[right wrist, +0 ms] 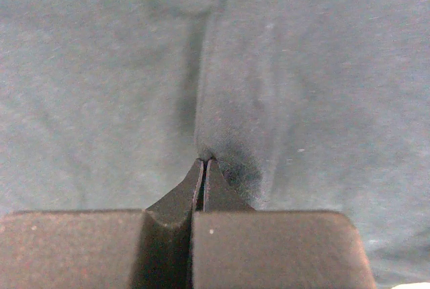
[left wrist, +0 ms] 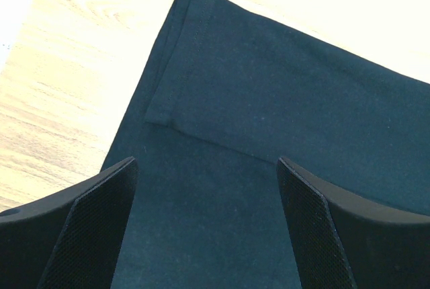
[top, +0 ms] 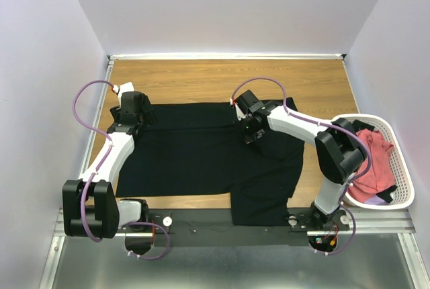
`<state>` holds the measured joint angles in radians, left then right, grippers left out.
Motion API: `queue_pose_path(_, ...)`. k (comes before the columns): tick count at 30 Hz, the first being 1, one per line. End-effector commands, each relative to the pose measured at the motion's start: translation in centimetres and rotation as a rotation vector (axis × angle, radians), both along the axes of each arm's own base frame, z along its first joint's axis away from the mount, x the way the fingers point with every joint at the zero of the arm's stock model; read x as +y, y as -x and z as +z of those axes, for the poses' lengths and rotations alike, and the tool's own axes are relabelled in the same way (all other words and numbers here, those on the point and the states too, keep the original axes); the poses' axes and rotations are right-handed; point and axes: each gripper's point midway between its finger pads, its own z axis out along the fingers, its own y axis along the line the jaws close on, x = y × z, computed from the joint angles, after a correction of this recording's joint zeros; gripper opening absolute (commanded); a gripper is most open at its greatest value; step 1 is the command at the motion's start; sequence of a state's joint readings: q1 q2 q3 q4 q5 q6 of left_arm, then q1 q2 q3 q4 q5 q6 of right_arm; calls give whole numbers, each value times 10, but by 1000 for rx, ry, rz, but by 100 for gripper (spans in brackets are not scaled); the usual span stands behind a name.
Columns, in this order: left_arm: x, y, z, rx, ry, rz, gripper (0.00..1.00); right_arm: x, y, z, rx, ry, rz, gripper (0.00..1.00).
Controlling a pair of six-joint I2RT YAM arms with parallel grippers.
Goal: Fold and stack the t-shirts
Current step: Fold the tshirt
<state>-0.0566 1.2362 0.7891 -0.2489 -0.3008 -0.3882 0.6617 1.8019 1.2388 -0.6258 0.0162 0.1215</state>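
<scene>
— What's lying on the wooden table (top: 201, 80)?
— A black t-shirt (top: 195, 161) spread flat, one part reaching past the near edge. A white mesh basket (top: 402, 180) sits at the right edge.

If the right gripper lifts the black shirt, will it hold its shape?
Probably not: the shirt puckers at the right gripper, so it should sag limply. Spread wide across the table, the rest will likely drag.

You have the black t-shirt (top: 188, 154) spread mostly flat on the worktop (top: 201, 80), plain and dark, with its near right portion draped over the front edge. A small ridge of its cloth is nipped in the right pincer (right wrist: 203, 167). The salmon-red t-shirts (top: 373, 161) lie crumpled in the basket (top: 402, 198) at the right.
</scene>
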Motion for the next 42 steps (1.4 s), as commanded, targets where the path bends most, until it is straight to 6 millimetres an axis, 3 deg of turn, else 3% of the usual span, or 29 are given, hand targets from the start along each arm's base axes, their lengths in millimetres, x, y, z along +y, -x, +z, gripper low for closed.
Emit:
queue_pose_path(1,-3,-7,8,-20,5,-19,91,15,13,5,86,-81,9,1)
queue_pose_path(7,-4,-7,7,-16,7,-23,91,18,26,2,143,-106,28,2)
queue_pose_path(12,-5,-7,5,-9,9,-29,91,25,30,-3,184,-129,31,9)
queue_pose_path(16,-6,-8,3,-3,11,-33,91,33,31,-10,226,-146,27,31)
queue_pose_path(20,-6,-8,-2,5,18,-31,91,41,21,8,187,-191,36,35)
queue_pose_path(21,-7,-9,-3,10,22,-29,91,41,13,22,147,-207,26,35)
queue_pose_path(22,-8,-21,-10,40,48,-23,91,8,-29,46,26,-201,-115,43)
queue_pose_path(23,-8,-21,-10,40,49,-23,91,8,-29,47,26,-203,-121,43)
queue_pose_path(24,-6,-28,-6,31,64,-8,91,-9,-47,57,-16,-210,-182,44)
queue_pose_path(26,-3,-35,-18,68,94,12,91,-42,-76,68,-117,-178,-294,52)
queue_pose_path(27,-3,-45,-11,52,104,16,91,-53,-85,69,-141,-172,-333,53)
queue_pose_path(29,-8,-55,-27,98,129,5,91,-82,-108,72,-181,-201,-446,54)
queue_pose_path(32,-3,-73,-42,139,168,24,90,-120,-134,70,-232,-227,-602,53)
queue_pose_path(36,-1,-95,-55,168,185,37,87,-155,-157,53,-246,-256,-756,52)
queue_pose_path(37,1,-96,-67,195,186,42,87,-159,-160,47,-236,-271,-777,52)
queue_pose_path(42,7,-104,-82,226,192,59,87,-184,-180,35,-215,-432,-871,52)
